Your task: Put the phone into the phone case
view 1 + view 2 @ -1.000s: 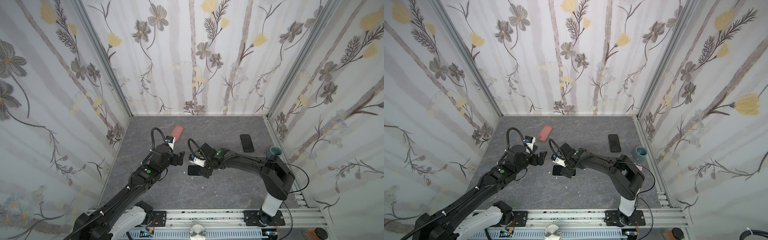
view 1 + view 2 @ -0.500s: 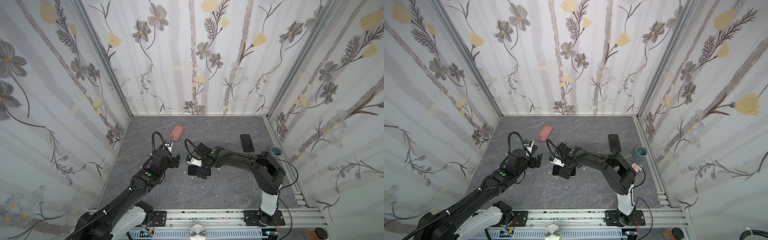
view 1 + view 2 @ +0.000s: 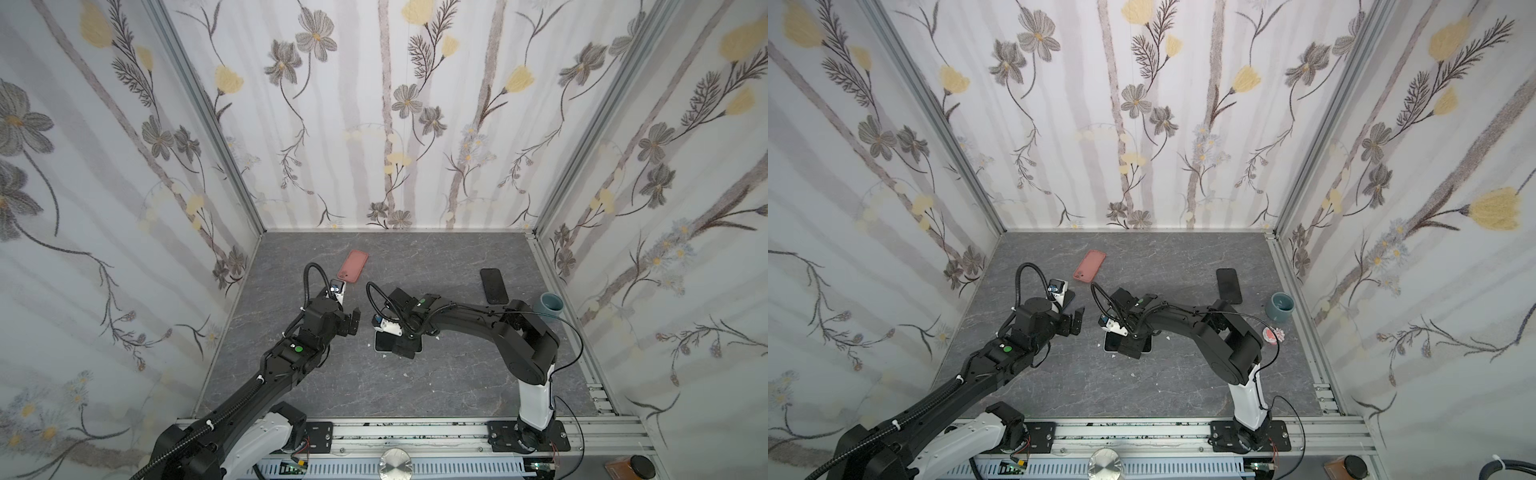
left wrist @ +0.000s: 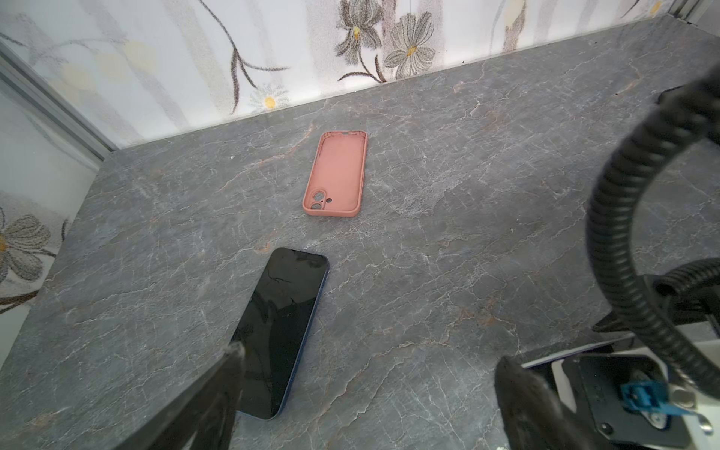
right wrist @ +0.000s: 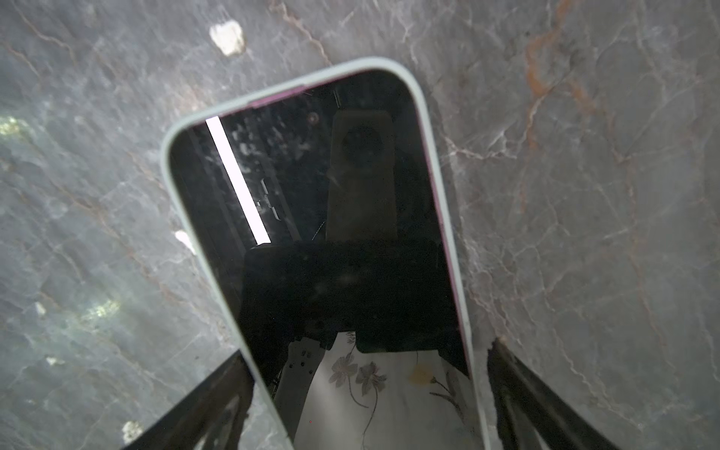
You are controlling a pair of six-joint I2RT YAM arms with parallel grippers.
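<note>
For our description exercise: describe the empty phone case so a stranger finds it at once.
On the grey table, look near the back wall, left of centre. The phone case lies flat there, open side up. Its salmon pink sets it apart from the black-screened phones.

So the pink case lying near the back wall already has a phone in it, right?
Not quite. The pink case near the back wall is empty: the left wrist view shows its bare inside with no phone in it.
</note>
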